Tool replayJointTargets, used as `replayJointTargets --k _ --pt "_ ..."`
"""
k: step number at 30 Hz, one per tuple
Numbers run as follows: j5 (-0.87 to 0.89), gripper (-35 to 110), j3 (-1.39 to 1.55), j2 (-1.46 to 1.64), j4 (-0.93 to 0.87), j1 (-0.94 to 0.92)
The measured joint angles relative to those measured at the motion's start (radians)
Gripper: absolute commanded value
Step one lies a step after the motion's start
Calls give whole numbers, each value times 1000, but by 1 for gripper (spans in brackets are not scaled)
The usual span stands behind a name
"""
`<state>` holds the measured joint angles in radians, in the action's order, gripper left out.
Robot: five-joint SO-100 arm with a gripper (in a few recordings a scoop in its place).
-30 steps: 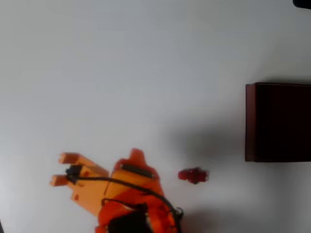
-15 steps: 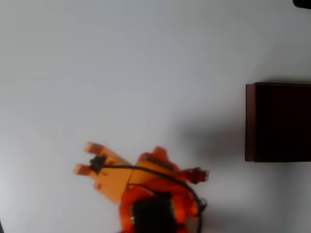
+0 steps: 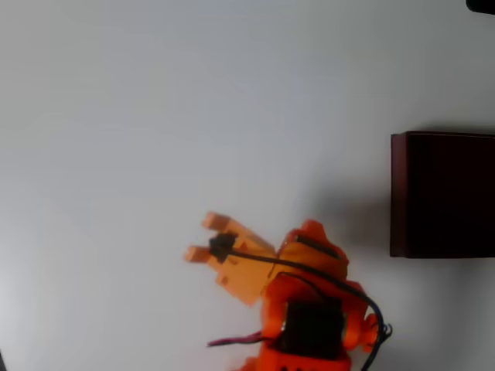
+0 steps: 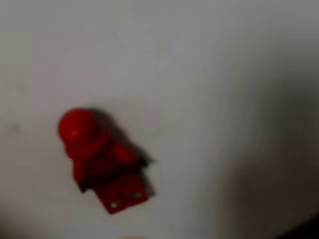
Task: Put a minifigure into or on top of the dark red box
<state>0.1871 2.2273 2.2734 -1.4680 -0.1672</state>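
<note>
Hovering with fingers (image 3: 199,238) empty, the arm sits above the minifigure (image 4: 99,162), ready to grasp it for the dark red box (image 3: 442,195)

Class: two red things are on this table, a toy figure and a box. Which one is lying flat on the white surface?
The minifigure: small, bright red, flat on its back on the table. The dark red box stands open-topped.

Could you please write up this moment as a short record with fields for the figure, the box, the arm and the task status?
minifigure: red, lying on the white table, seen in the wrist view
dark red box: at the right edge of the overhead view, dark interior, no figure visible inside
arm: orange, low in the overhead view, left of the box
gripper: open or shut cannot be told
status: minifigure not yet picked up
</note>
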Motion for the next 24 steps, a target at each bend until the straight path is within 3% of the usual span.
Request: replayJointTargets --k 4,11,19,24 --pt "-69 27 84 8 94 9" --pt "-175 27 97 -23 97 3" --pt "-196 22 20 -356 95 -23" --pt "-250 29 92 -253 167 -54"
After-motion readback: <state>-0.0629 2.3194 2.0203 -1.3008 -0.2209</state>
